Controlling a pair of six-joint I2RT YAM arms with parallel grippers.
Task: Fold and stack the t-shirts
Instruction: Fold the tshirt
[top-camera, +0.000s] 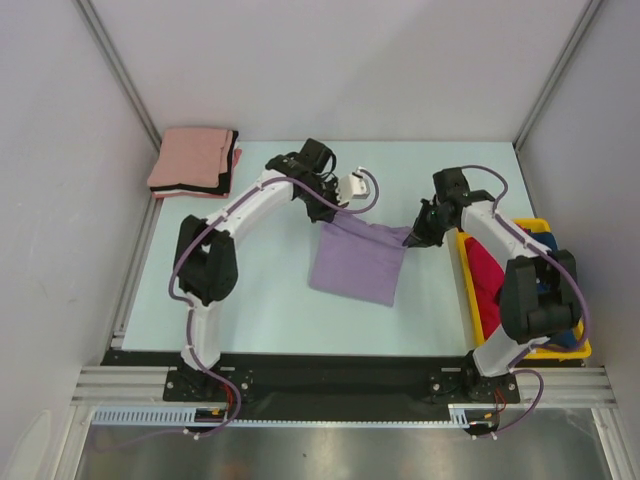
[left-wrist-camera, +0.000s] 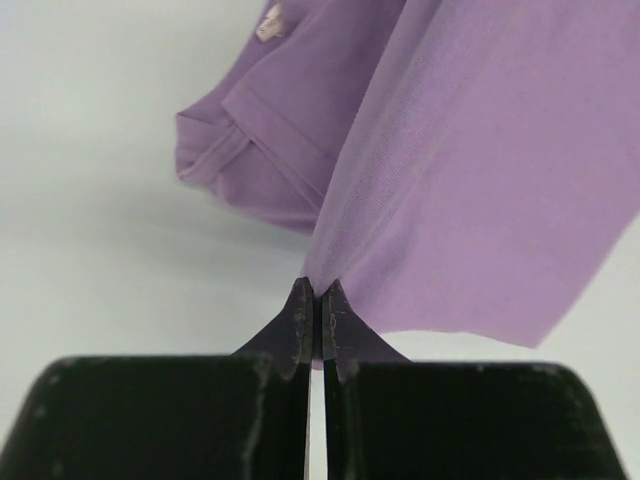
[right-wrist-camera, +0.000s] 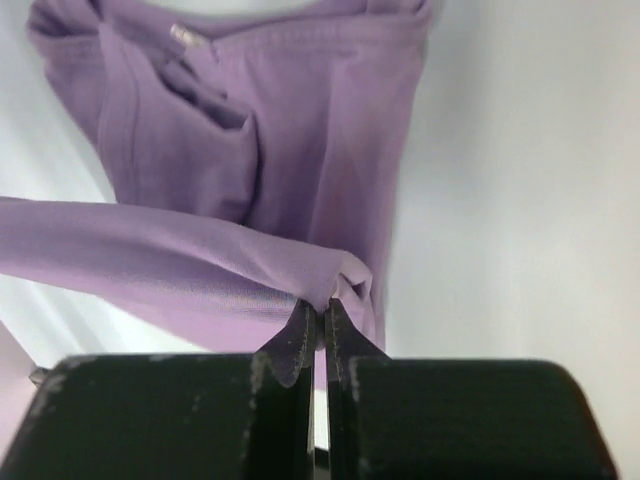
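Purple shirt (top-camera: 358, 262): hung by top edge, left of bin (top-camera: 572, 350).
Left gripper (left-wrist-camera: 316, 292): clamped on one corner, well left of bin.
Right gripper (right-wrist-camera: 318, 308): clamped on other corner, just beside bin.

The left gripper (left-wrist-camera: 315, 302) pinches an edge of the lavender t-shirt (left-wrist-camera: 480, 170) between closed fingertips; cloth rises taut beyond it, a sleeve (left-wrist-camera: 250, 150) ahead-left, above the pale bench (left-wrist-camera: 90, 250).
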